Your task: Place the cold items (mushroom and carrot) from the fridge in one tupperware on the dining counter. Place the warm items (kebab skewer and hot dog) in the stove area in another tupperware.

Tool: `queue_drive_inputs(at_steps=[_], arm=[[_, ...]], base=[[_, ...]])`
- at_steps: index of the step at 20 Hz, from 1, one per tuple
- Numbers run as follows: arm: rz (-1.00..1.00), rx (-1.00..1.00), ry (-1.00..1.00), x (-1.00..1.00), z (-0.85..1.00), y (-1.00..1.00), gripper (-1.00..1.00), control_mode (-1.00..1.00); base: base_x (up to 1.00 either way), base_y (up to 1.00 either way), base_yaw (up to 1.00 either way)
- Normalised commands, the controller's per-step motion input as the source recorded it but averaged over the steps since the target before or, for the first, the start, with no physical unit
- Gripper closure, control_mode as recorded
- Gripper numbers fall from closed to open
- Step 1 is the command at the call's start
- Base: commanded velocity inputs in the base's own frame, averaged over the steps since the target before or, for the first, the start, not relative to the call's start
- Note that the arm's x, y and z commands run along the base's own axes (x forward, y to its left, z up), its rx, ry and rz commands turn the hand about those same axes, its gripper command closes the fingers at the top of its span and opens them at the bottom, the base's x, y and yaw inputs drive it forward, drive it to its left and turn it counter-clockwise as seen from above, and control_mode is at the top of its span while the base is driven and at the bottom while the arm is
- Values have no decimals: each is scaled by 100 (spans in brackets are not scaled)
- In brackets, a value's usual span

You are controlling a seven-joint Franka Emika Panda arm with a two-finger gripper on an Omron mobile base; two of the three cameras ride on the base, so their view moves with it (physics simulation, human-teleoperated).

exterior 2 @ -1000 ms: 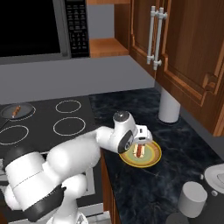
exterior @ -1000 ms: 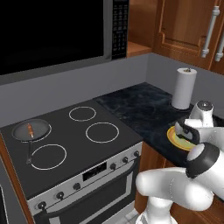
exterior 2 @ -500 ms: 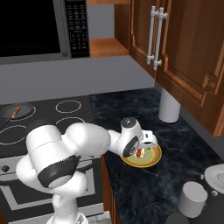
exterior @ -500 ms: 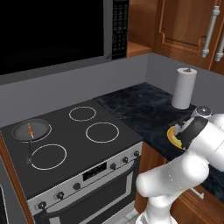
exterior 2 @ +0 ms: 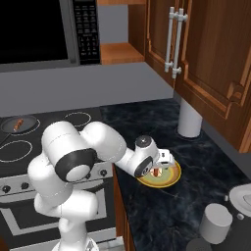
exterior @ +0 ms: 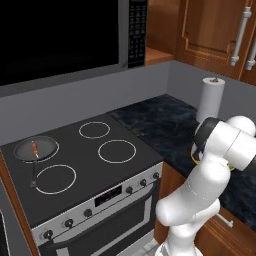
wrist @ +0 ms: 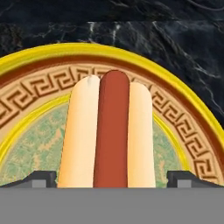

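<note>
The black stove (exterior: 85,165) is taking up the left of the left base view, its four white burner rings showing, and a dark pan (exterior: 35,148) is sitting on the back-left burner with a small kebab skewer (exterior: 34,148) lying in it. Beside the stove the black veined counter (exterior 2: 147,122) is running off to the right under the wooden cabinets (exterior 2: 211,54), with a white paper towel roll (exterior 2: 189,117) standing upright near the wall. The white arm (exterior 2: 98,147) is reaching out over that counter, bent low. Under its hand a round yellow plate (exterior 2: 172,177) is resting flat on the stone, rimmed with a brown key pattern in the hand view. The hot dog (wrist: 109,131) is lying on that plate, red sausage tucked between the two pale halves of the bun, running straight away from the camera. The gripper (wrist: 111,177) is hanging right over it with its fingers spread wide, one dark fingertip (wrist: 41,178) showing on each side of the bun and neither one touching it, so nothing is being held at this moment. Down at the near right corner of the counter a grey cup (exterior 2: 215,221) is standing.
</note>
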Motion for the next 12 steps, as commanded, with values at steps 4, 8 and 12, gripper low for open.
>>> queue_drive_inputs(at_steps=[4,8,12], arm=[[0,0,1,14,-35,0,100,-100],[0,0,2,-3,-28,0,100,-100],[-1,0,-6,-49,-4,0,100,-100]], base=[[0,0,0],[0,0,0],[0,0,0]])
